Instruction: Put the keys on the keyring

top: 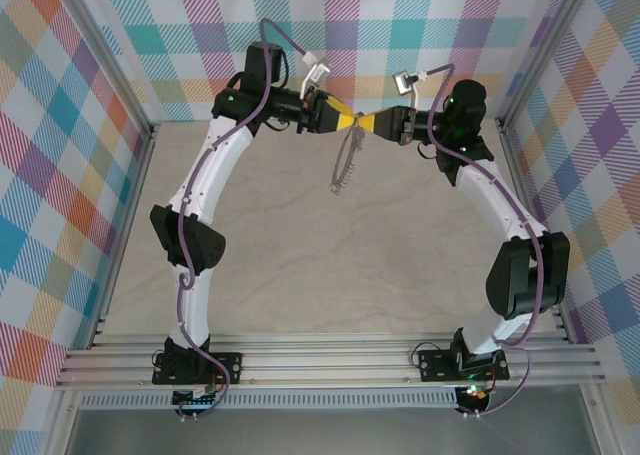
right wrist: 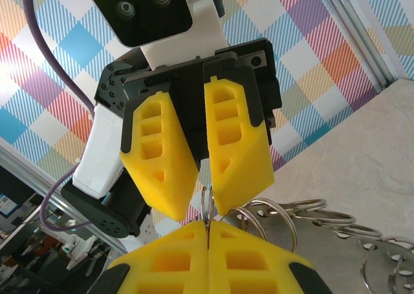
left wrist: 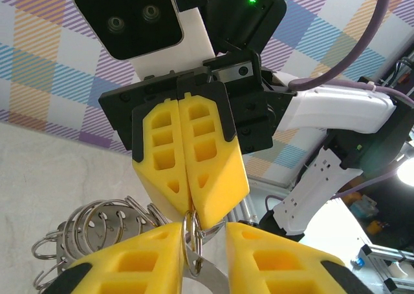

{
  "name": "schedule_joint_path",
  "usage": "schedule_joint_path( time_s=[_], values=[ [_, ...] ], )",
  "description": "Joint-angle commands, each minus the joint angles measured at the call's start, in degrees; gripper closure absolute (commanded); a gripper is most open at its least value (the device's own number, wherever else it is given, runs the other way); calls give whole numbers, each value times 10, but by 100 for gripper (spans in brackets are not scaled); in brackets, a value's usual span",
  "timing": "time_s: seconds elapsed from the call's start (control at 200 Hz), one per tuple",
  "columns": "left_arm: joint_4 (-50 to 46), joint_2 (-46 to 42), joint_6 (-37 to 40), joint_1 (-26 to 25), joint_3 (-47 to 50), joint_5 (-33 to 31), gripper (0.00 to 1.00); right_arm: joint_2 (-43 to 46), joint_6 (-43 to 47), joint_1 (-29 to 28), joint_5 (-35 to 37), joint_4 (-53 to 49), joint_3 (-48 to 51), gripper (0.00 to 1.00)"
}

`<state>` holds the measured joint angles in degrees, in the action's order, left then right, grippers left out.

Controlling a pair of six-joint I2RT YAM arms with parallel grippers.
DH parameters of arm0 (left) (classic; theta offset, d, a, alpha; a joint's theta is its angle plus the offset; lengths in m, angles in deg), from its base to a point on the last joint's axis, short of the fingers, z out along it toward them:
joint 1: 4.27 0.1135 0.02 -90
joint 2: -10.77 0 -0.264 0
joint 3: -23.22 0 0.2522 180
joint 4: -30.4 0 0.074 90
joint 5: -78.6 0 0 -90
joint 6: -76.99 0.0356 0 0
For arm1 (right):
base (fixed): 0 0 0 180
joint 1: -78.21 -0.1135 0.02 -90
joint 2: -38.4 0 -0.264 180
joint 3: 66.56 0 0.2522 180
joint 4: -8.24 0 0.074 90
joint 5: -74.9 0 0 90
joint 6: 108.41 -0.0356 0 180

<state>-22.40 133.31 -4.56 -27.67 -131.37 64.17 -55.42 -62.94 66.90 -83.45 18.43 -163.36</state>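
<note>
Two arms arch up from their bases at the near edge and meet nose to nose high over the far part of the table (top: 300,265), close to the plaid back wall (top: 380,35). My left arm (top: 215,165) bows out to the left at its elbow and then curls inward. The right arm (top: 500,200) mirrors it on the other side, so both wrists lie roughly level and point straight at each other. The right gripper (top: 368,123) has its yellow fingers pressed flat together, pinching a small wire loop (right wrist: 207,200) at the top of the keyring (top: 345,165). The keyring hangs free below the meeting point, clear of the table, its fringe of little silvery rings fanning out beside the fingertips in both wrist views. The left gripper (top: 352,121) faces it tip to tip. Its fingers (right wrist: 162,165) stand a little apart and straddle that same loop, and I cannot tell whether they touch it. From the left wrist I see a flat grey metal piece (left wrist: 210,278) lying in the gap between my own fingers. I cannot tell whether it is a key blade.
</note>
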Motion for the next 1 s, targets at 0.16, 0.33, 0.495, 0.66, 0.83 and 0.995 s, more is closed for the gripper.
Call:
schedule_joint_path(
  time_s=[0.16, 0.33, 0.495, 0.66, 0.83, 0.995],
  values=[
    [-4, 9, 8, -14, -24, 21, 81, 0, -2, -3, -5, 20, -3, 100],
    [-3, 10, 8, -18, -27, 21, 90, 1, 0, -3, -4, 20, 0, 100],
    [5, 8, -6, -29, -26, -16, 100, 6, 1, -2, 2, 15, 3, 100],
    [112, -22, -88, -30, 41, -78, 100, 35, 10, 4, 29, 4, 39, 74],
    [216, -68, -151, -31, 135, -124, 100, 69, 9, 9, 51, 16, 89, 70],
    [329, -111, -209, -30, 219, -146, 100, 89, 8, 10, 67, 22, 118, 71]
  ],
)
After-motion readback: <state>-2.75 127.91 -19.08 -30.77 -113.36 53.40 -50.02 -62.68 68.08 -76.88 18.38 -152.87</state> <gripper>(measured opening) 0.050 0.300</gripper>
